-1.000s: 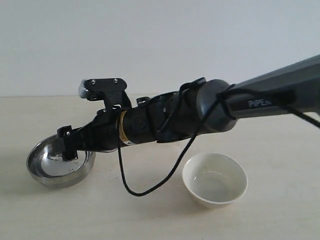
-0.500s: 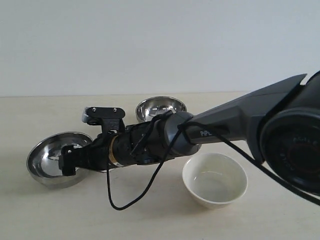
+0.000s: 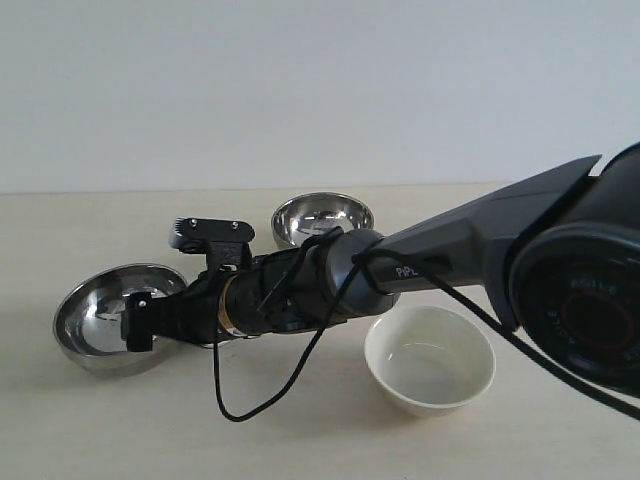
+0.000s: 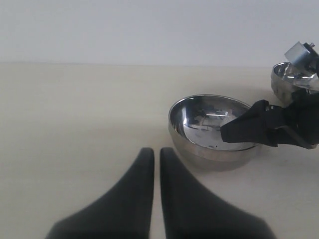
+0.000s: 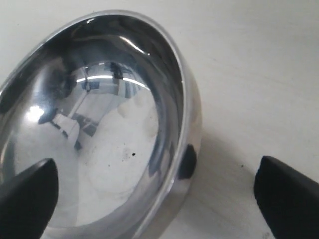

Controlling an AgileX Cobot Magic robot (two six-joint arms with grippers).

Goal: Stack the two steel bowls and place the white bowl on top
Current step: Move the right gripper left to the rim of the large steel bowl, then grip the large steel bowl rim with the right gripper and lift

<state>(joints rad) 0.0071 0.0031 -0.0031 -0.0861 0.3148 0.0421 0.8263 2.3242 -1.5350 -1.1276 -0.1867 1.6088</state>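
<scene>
The white bowl (image 3: 430, 360) sits nearest, upright on the right of the table (image 3: 560, 440). Past it, the right gripper (image 3: 138, 322) reaches across to the wide steel bowl (image 3: 85, 310) on the left, jaws spread wide astride its rim. The smaller steel bowl (image 3: 322, 217) stands farther back. The left gripper (image 4: 154, 152) has its fingers almost touching, holding nothing.

light: bright, even, diffuse | shadows: faint, soft on desk (image 3: 90, 420) | glare: white streaks inside wide steel bowl (image 5: 114, 149) | blur: left tool (image 4: 155, 155) defocused near lens
</scene>
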